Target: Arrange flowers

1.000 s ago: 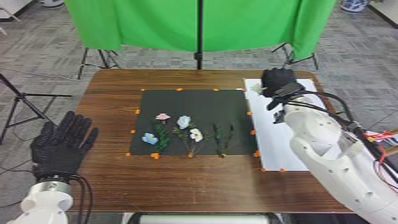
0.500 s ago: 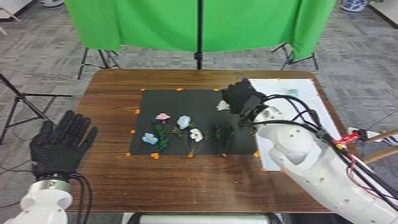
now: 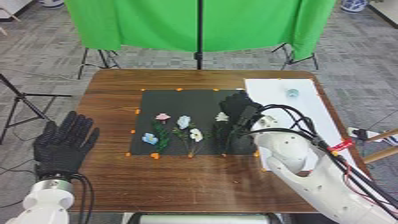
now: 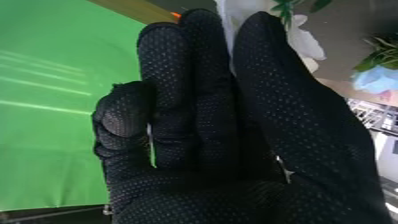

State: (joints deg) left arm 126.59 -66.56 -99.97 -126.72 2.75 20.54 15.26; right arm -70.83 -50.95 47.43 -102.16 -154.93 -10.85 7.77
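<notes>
Over the right part of the black mat point(image 3: 204, 96) is my right hand point(image 3: 238, 106), pinching a white flower point(image 3: 221, 117) whose head lies above the green stems. In the right wrist view, white petals point(image 4: 305, 42) show between thumb and fingers of the right hand point(image 4: 200, 100). On the mat's left half are a pink flower point(image 3: 162, 116), a pale bluish flower point(image 3: 184, 121), a second white flower point(image 3: 196, 134) and a blue flower point(image 3: 149, 139) with green leaves. My left hand point(image 3: 59, 152) is open, fingers straight, at the table's left edge.
A white sheet point(image 3: 311, 112) lies along the table's right side, with a small pale blue-green item point(image 3: 292, 92) on its far part. Orange marks point(image 3: 155, 156) border the mat. A green cloth point(image 3: 147, 25) hangs behind the brown table point(image 3: 178, 185).
My right hand has moved left from the white sheet onto the mat, then nearer, carrying the white flower. The pale item on the sheet has come into sight. The left hand has stayed put.
</notes>
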